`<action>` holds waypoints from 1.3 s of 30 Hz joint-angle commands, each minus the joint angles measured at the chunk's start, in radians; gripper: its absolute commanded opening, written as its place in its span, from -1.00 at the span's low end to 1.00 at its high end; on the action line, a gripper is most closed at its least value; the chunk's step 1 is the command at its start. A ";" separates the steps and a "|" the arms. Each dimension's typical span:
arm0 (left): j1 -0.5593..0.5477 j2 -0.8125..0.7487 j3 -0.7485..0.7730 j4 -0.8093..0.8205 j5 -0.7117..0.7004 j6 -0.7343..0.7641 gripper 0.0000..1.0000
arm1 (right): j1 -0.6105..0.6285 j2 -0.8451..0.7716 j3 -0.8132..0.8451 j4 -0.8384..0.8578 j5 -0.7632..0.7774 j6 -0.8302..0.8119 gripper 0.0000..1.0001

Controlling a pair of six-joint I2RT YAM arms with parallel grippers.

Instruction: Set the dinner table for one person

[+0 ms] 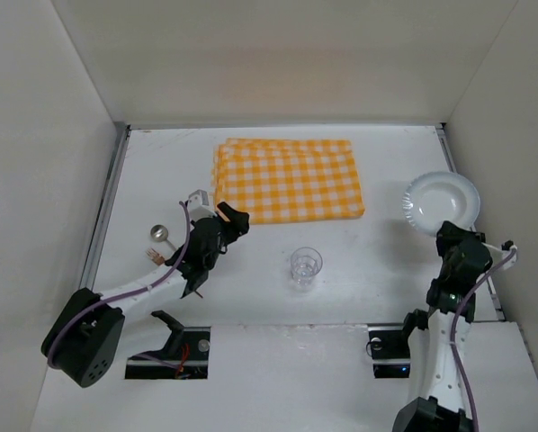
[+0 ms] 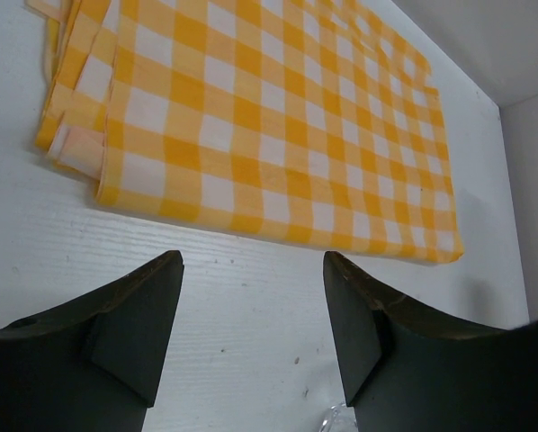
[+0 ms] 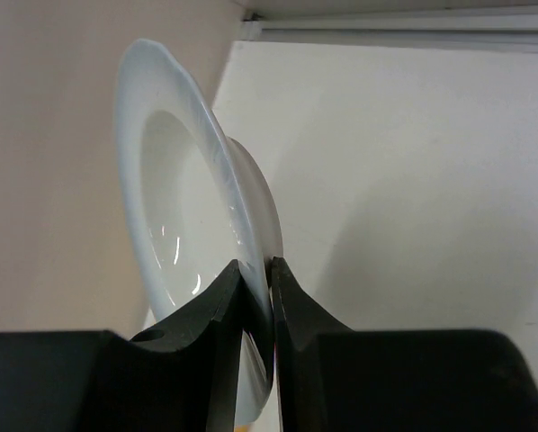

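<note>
The large, flat, matte white dinner table lies under both tools and carries everything else. In its far middle lies a folded orange-and-white checked cloth mat.

The left gripper hangs over the bare table just beside the near left corner of the mat. In the left wrist view its two dark fingers stand well apart with nothing between them. Only white table shows in the gap, and the mat lies beyond it.

The right gripper is to the right of the mat, near the right edge of the table. Its jaws are pressed together on the near rim of a round, white, deep ceramic plate. In the right wrist view the fingertips pinch the thin rim of the plate from both sides. I cannot tell whether the plate rests on the table or is lifted.

A clear drinking glass stands upright on the table, near the mat on its near side. A small metal spoon lies to the left of the mat.

The table has thin metal strips along its edges. Plain pale walls stand around it on three sides.
</note>
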 commanded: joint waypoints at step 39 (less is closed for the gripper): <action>0.159 -0.038 -0.039 0.007 -0.003 0.004 -0.16 | 0.825 1.479 0.882 0.464 -0.156 0.183 -0.88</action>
